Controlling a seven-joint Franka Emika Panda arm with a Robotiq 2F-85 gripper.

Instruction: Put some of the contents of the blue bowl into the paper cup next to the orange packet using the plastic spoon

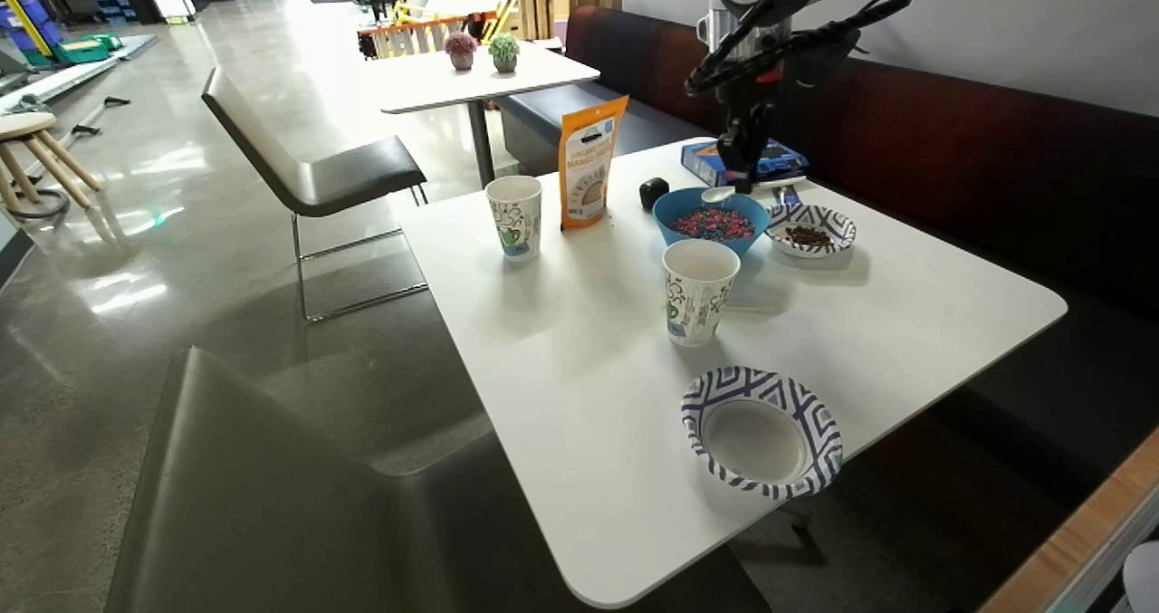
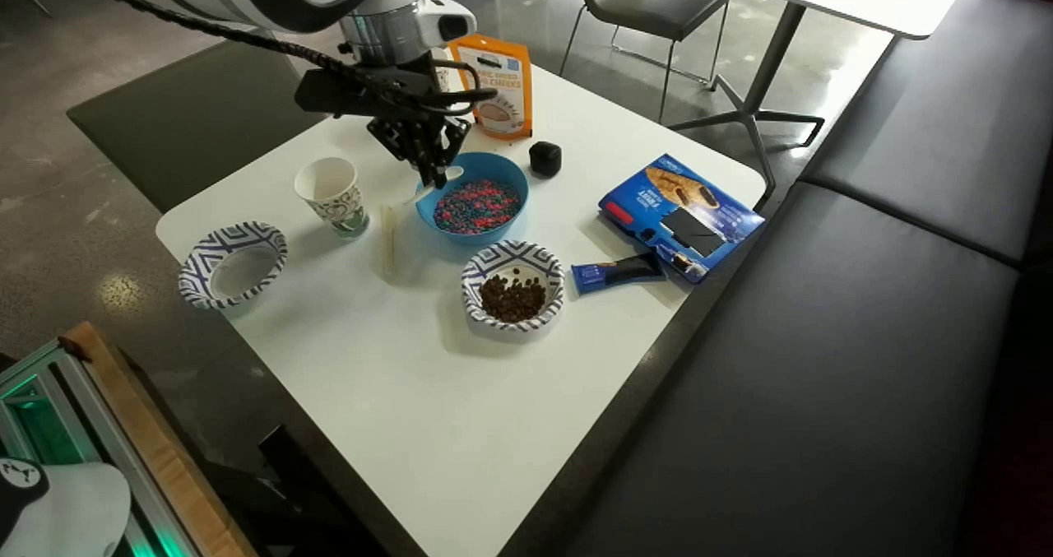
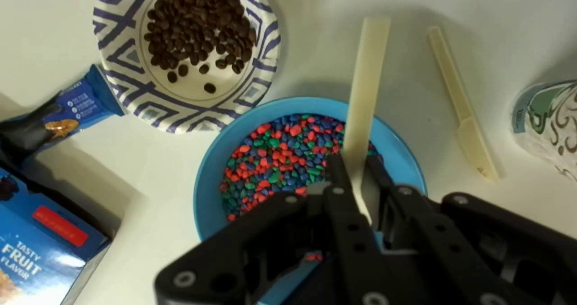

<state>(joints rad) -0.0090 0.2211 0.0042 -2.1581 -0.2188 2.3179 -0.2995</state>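
Wrist view is showing fingers [image 3: 339, 201] clamping the spoon [image 3: 364, 93], jutting toward twelve o'clock, above the blue bowl [image 3: 209, 183]; the paper cup [image 1: 516, 219] is seemingly awaiting contents.

Soft shadows, glare on floor [image 1: 163, 323]

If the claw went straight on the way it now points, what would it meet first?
Probably the blue bowl beneath the claw, or its contents; depth is hard to judge.
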